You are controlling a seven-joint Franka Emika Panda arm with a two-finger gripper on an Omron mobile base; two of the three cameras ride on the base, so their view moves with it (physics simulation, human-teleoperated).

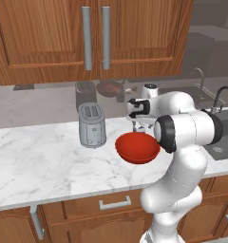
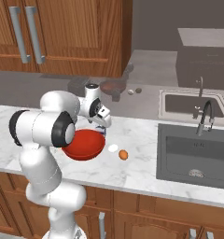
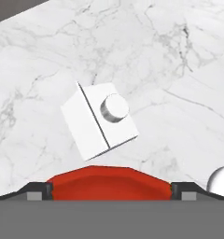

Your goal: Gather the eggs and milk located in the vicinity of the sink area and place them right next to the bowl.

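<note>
The milk (image 3: 101, 120) is seen from above, standing on the marble counter (image 3: 170, 60) just ahead of the gripper (image 3: 111, 190), apart from its spread fingertips (image 3: 39, 190). Between them the bowl (image 3: 109, 183) is seen; beside the other tip, a white egg (image 3: 221, 179).

You have a grey toaster (image 1: 91, 125) standing upright on the white marble table (image 1: 35, 161), left of centre. Behind it a dull reddish-brown reflection of the red bowl shows in the far, darker wall. Over to the right you see a dark sink (image 2: 193, 151) with a curved faucet (image 2: 205, 116). Wooden cabinets (image 1: 49, 38) with grey handles (image 1: 87, 38) hang above.
</note>
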